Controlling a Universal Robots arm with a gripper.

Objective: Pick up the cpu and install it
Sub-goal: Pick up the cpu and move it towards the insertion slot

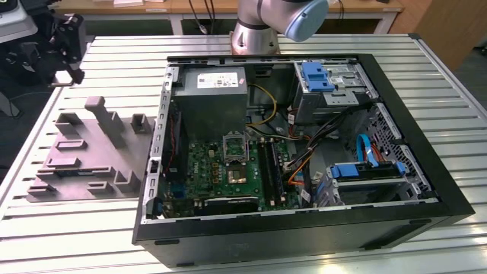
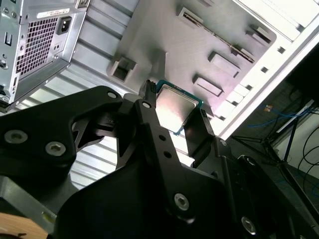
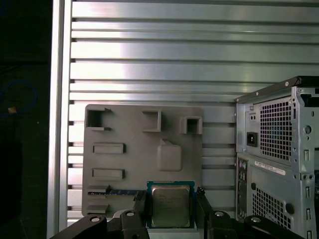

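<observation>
Gripping the cpu (image 3: 170, 206) by its edges, the tool (image 3: 170, 198) hangs above the grey block (image 3: 129, 164) (motherboard (image 1: 205, 165) inside open case (image 1: 304, 228)).

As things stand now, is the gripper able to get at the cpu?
Probably yes: in both wrist views the gripper seems shut on the cpu, with nothing between them.

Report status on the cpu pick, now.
Gripper shut on the cpu, in both wrist views. Held above the grey fixture block. Computer case alongside, not touching.
</observation>
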